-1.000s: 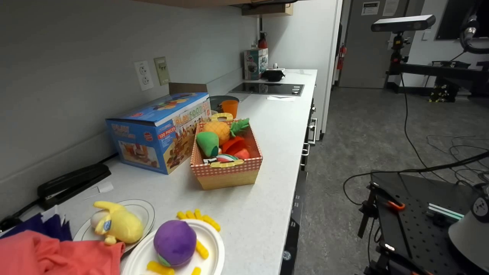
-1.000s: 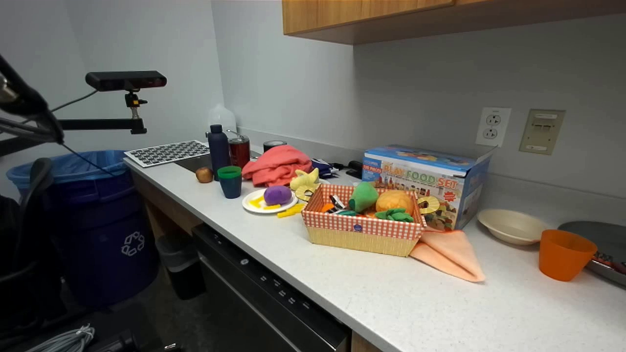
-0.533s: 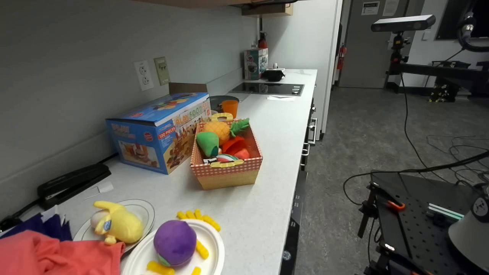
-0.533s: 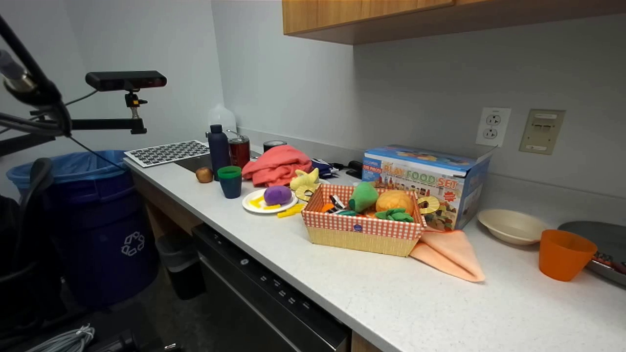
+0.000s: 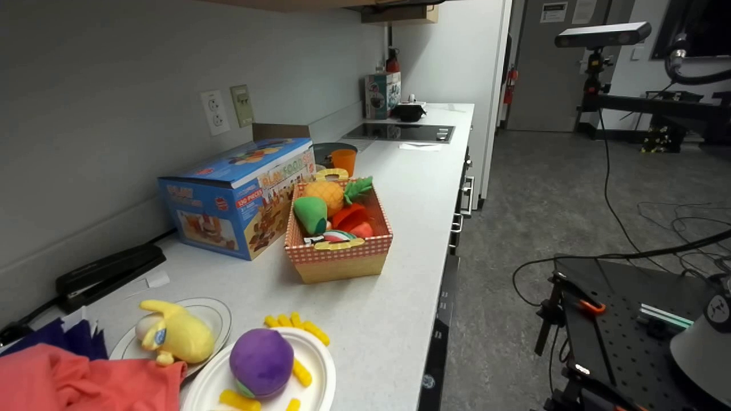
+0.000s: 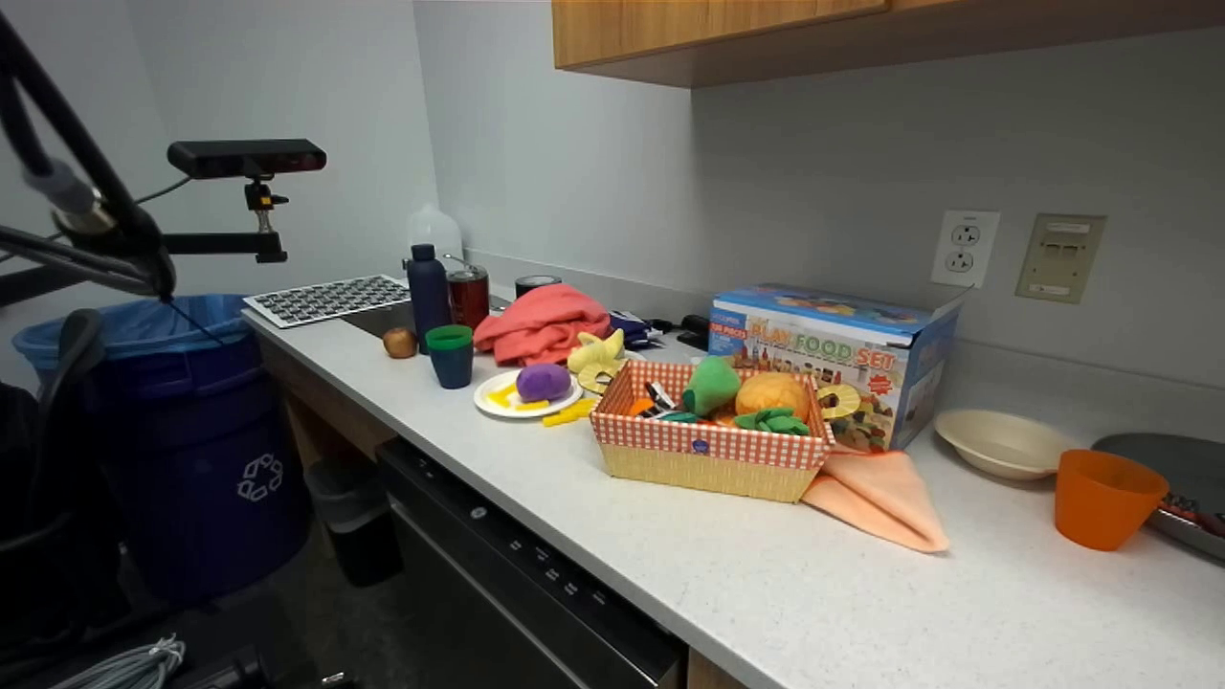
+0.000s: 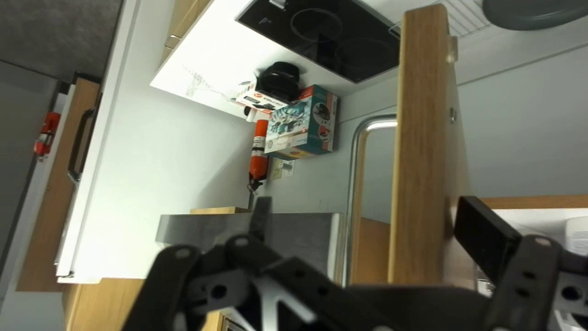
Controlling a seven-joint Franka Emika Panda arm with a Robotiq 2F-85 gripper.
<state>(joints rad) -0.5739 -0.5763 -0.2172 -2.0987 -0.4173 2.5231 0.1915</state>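
Wooden cabinet door [image 7: 420,151] (grain showing), shiny metal handle [image 7: 353,179], matt jaws, glossy cooktop [image 7: 321,39]

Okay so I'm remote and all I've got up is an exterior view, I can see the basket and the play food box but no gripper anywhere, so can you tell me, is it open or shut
Observer: The wrist view shows the gripper open, its fingers well apart.
Operator: Anything showing in the gap?
Observer: Yes, the edge of a wooden cabinet door shows between the fingers.
Operator: Does that door have a handle?
Observer: It looks so: a metal handle shows right beside that edge.
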